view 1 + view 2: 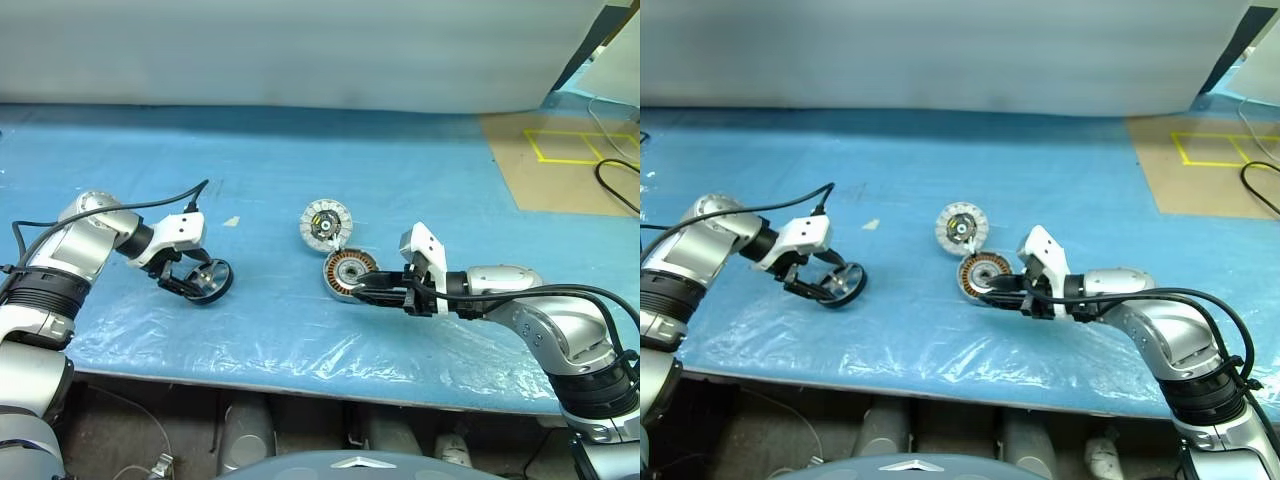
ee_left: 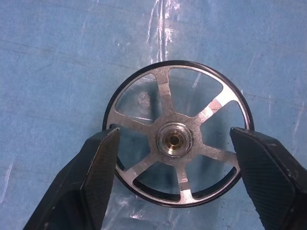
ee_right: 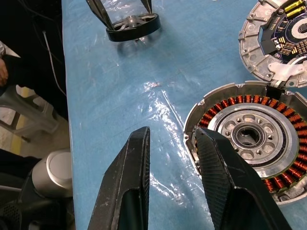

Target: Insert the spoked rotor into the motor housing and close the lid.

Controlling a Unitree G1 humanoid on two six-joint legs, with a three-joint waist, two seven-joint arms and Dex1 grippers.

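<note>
The spoked rotor (image 2: 177,139), a silver wheel with a dark rim, is tilted at the left of the blue table. My left gripper (image 1: 195,283) is part open around it, one black finger against each side of the rim. The motor housing (image 1: 350,272), with its copper windings and silver hub, lies flat at the table's middle. The lid (image 1: 326,224), a pale toothed disc with yellow-green marks, lies just behind the housing and touches it. My right gripper (image 3: 172,132) is open a little with only table between its fingers. One finger (image 3: 216,163) overlaps the housing's near rim.
A wrinkled clear plastic sheet covers the blue table (image 1: 300,340) up to its front edge. A small white scrap (image 1: 231,221) lies behind the rotor. At the far right are a brown board with yellow tape (image 1: 560,150) and a black cable (image 1: 615,185).
</note>
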